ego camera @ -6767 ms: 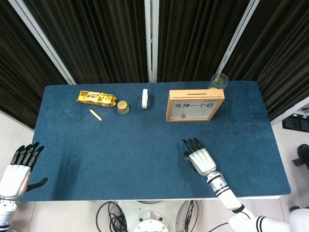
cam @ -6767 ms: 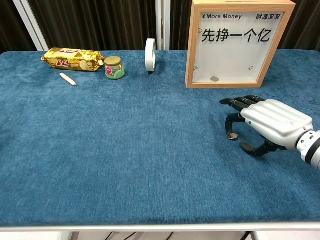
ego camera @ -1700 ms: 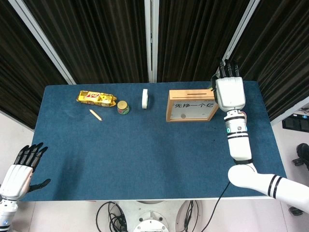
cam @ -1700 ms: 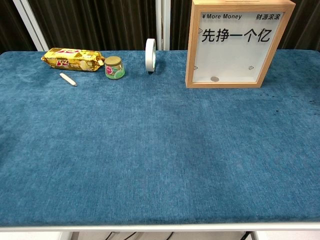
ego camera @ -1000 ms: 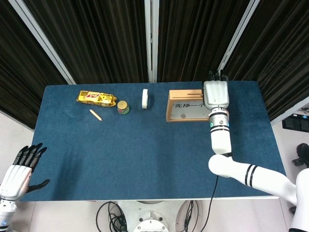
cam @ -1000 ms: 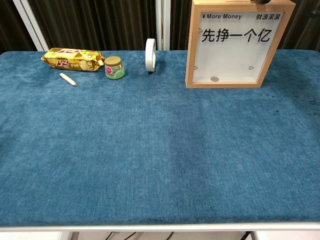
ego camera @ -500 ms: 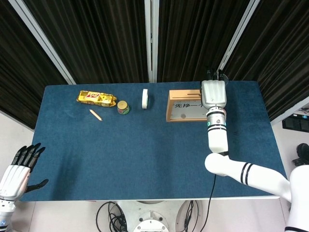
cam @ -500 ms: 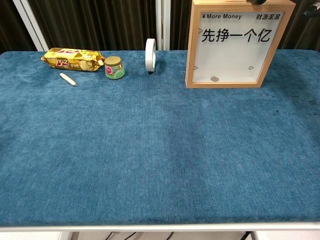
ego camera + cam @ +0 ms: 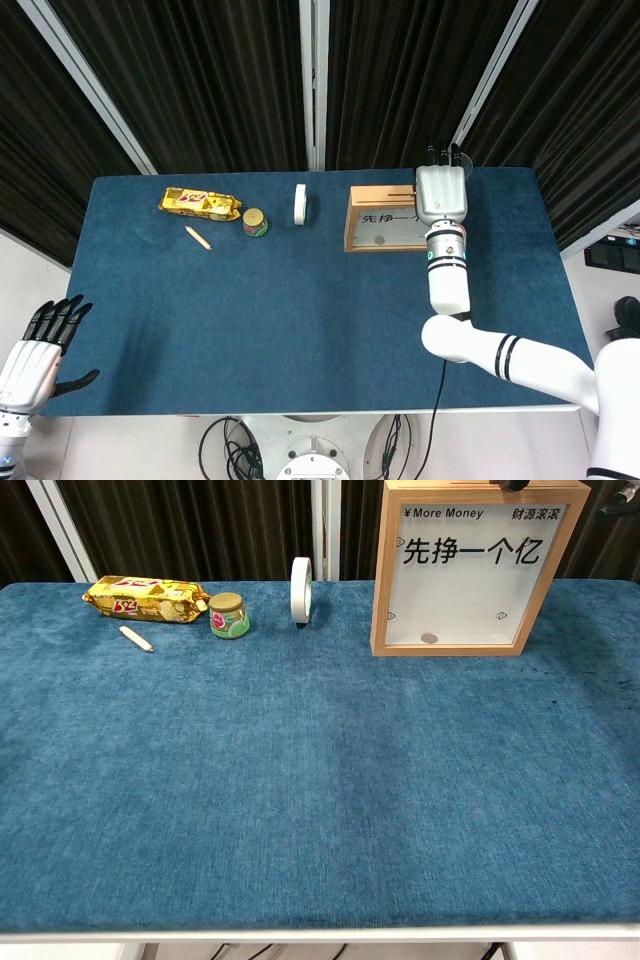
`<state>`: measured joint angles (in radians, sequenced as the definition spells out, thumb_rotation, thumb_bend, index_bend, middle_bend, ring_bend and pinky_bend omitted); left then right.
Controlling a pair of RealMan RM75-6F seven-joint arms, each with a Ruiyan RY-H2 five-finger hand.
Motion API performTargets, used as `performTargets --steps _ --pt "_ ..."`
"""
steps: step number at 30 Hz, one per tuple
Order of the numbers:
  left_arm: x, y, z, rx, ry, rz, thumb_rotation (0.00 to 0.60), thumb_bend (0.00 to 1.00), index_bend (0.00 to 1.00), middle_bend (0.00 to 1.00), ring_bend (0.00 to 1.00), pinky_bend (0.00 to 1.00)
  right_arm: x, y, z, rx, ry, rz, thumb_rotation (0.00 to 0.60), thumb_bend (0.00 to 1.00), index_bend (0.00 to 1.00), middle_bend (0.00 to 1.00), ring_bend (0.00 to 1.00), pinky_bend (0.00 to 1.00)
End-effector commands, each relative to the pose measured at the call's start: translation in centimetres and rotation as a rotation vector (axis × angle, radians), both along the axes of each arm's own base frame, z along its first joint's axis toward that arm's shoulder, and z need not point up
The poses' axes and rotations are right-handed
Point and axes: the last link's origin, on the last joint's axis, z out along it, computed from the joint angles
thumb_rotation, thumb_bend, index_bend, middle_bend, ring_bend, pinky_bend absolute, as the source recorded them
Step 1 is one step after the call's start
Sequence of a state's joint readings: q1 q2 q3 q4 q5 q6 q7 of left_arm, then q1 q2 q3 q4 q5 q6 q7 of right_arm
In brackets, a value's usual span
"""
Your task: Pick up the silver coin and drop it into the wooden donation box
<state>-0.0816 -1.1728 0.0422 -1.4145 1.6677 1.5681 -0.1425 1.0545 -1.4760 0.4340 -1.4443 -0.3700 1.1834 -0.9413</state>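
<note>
A: One coin (image 9: 429, 638) already lies inside the wooden donation box (image 9: 470, 645), behind its window. Is that the task coin?

B: No, it lay there before. No silver coin shows on the blue surface (image 9: 300, 780) in either view.

A: State of the right robot hand (image 9: 442, 193)?

B: It hovers over the box's top edge near the slot, back toward the camera; what it holds cannot be told. The left robot hand (image 9: 35, 350) waits off the surface corner, fingers apart, holding nothing.

A: Remaining work?

B: Judged: release, if not done, then withdrawal.
</note>
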Motion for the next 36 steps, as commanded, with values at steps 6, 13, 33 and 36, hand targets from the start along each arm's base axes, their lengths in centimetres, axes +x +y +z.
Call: performTargets --steps 6,13,33,36 --pt "0.0 0.1 0.0 0.000 0.001 -0.001 0.600 0.11 0.07 0.00 0.00 0.00 -0.1 -0.1 0.1 0.006 -0.002 -0.001 0.600 0.36 0.41 0.00 0.00 0.00" --pt "0.1 0.1 0.0 -0.001 0.003 -0.001 0.600 0.11 0.07 0.00 0.00 0.00 -0.2 0.0 0.3 0.008 -0.012 0.005 0.600 0.35 0.36 0.00 0.00 0.00" --pt "0.4 0.2 0.1 0.010 0.003 -0.005 0.600 0.11 0.07 0.00 0.00 0.00 -0.1 6.9 8.6 -0.117 -0.176 0.251 0.600 0.35 0.35 0.01 0.00 0.00" --pt "0.4 0.1 0.1 0.014 0.005 -0.004 0.600 0.11 0.07 0.00 0.00 0.00 -2.6 10.9 10.6 -0.144 -0.158 0.298 0.600 0.34 0.31 0.01 0.00 0.00"
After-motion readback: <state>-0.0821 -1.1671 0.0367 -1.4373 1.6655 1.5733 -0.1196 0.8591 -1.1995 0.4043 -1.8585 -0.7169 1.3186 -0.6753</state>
